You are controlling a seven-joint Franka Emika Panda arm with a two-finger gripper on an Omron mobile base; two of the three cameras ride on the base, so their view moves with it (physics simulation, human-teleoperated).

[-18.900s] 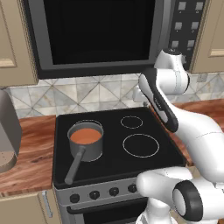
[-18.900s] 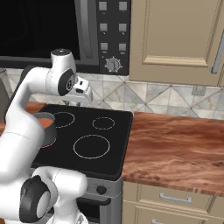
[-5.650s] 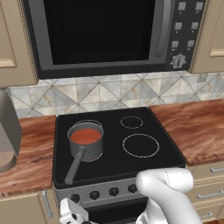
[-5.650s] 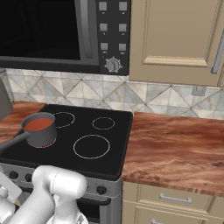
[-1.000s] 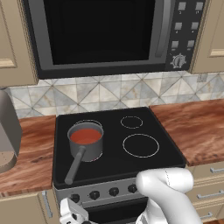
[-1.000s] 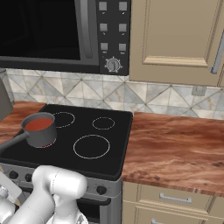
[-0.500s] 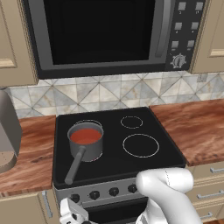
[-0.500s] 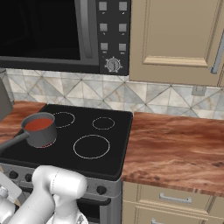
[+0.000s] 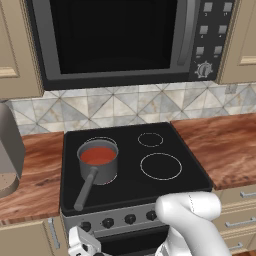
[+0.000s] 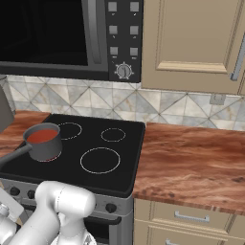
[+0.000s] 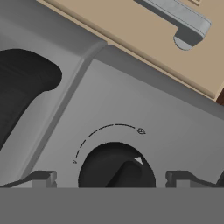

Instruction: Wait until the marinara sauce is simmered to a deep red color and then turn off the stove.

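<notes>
1 saucepan (image 9: 97, 164) holds flat orange-red marinara sauce (image 9: 97, 156) on the stove (image 9: 150, 172); gripper (image 11: 109, 178) spread around a knob (image 11: 117, 169).

My white arm (image 9: 192, 220) hides the right end of the stove (image 9: 150, 180) front. My grey gripper hides the lower part of the black knob (image 11: 117, 168) in my hand view. The knob marks form a dashed arc.
</notes>
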